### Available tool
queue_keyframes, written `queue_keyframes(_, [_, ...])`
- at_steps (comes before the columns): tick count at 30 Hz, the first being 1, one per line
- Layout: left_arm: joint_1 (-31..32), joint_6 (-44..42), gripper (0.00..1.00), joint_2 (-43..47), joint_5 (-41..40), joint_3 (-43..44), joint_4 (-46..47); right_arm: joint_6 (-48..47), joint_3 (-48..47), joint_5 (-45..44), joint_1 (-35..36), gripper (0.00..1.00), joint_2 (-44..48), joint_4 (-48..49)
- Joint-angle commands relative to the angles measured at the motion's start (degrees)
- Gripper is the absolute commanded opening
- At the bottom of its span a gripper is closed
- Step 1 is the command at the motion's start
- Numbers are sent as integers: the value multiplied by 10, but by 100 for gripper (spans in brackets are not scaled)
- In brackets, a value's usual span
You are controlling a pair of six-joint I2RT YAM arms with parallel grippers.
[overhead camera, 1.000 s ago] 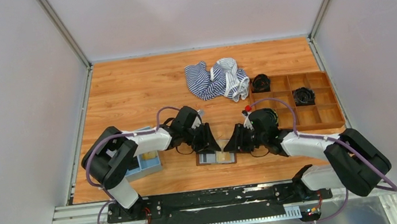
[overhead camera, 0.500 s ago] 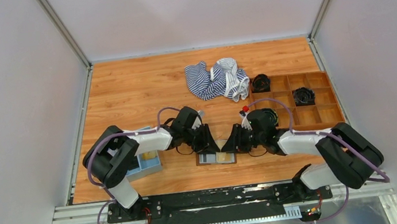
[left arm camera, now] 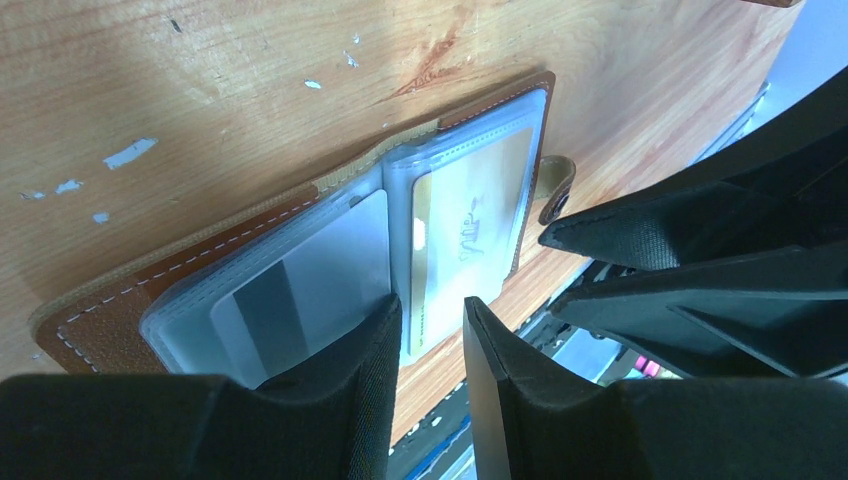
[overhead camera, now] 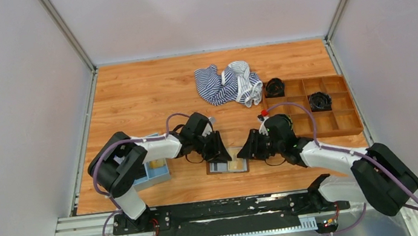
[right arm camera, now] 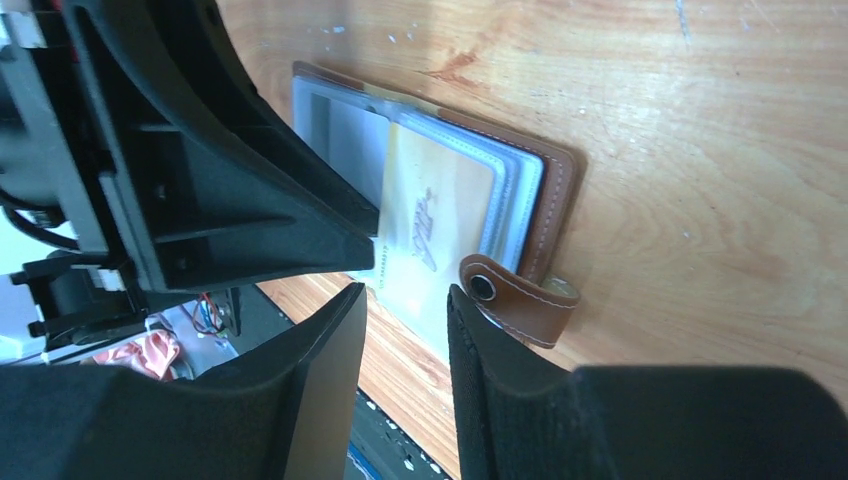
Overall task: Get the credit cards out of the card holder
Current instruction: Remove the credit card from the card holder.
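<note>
card holder (overhead camera: pixel 227 166) — open flat | long axis left-right | snap tab (right arm camera: pixel 520 297) rightward

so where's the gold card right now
In the top view the gold card lies in the open holder's right half, between left pincer and right pincer.

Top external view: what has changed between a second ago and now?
The right arm swung its elbow out toward the near right corner; the right end effector barely shifted. Nothing was grasped or released. The left end effector, the open card holder and both credit cards stayed put.
</note>
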State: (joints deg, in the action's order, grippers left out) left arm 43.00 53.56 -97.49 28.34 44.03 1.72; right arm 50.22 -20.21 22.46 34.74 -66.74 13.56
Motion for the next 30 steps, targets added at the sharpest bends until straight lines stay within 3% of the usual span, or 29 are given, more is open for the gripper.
queue_keyframes(1, [5, -7, 34, -10, 11, 7, 4, -11, 11, 0, 7, 39, -17, -12])
queue_keyframes(30, [6, -11, 32, -14, 19, 9, 4, -11, -12, 32, 14, 38, -78, 30])
